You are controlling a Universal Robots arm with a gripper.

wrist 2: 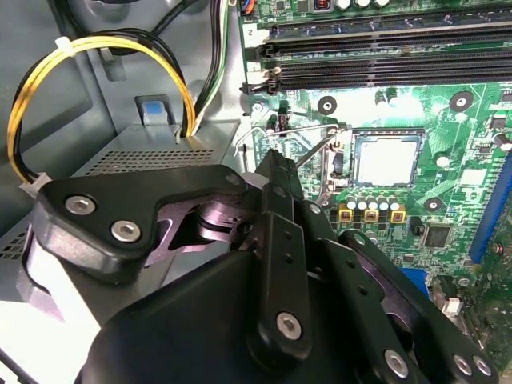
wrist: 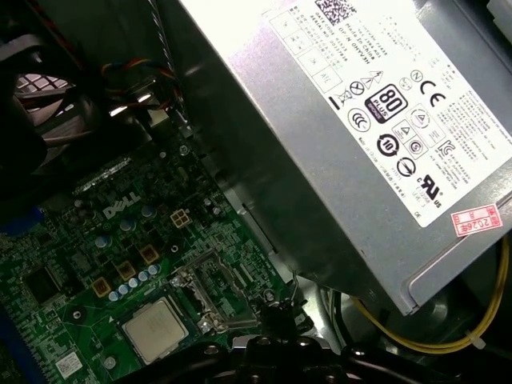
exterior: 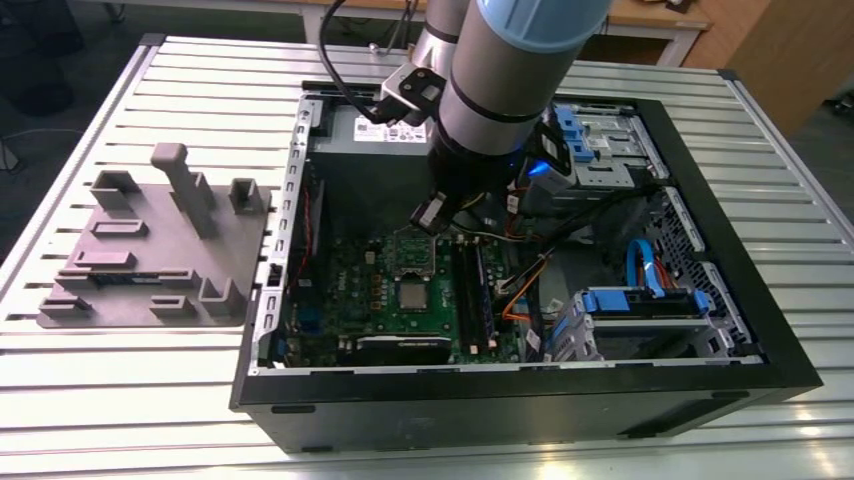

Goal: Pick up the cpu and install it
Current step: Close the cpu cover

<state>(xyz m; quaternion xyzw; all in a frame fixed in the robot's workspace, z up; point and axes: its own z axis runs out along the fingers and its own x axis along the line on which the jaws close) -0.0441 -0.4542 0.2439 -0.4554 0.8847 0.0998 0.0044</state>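
Observation:
The cpu (wrist 2: 388, 158) is a small square chip with a dull silver top, lying flat in its socket on the green motherboard (exterior: 350, 290). It also appears in the exterior view as cpu (exterior: 415, 295) and in the first wrist view as cpu (wrist: 154, 330). Beside it the socket frame (wrist: 210, 290) stands swung open, and a thin wire lever (wrist 2: 314, 150) sticks up. My gripper (wrist 2: 275, 160) is inside the case, shut with nothing visible between its fingers, its tip at the lever just beside the socket. In the exterior view the gripper (exterior: 429, 216) hangs above the socket frame (exterior: 411, 255).
A big grey box with a white label (wrist: 360, 120) sits close beside the gripper, with yellow cables (wrist 2: 96, 56) looping from it. Memory slots (wrist 2: 384, 48) run past the socket. Blue drive brackets (exterior: 641, 300) fill the case's right. A grey fixture plate (exterior: 147, 250) lies on the table.

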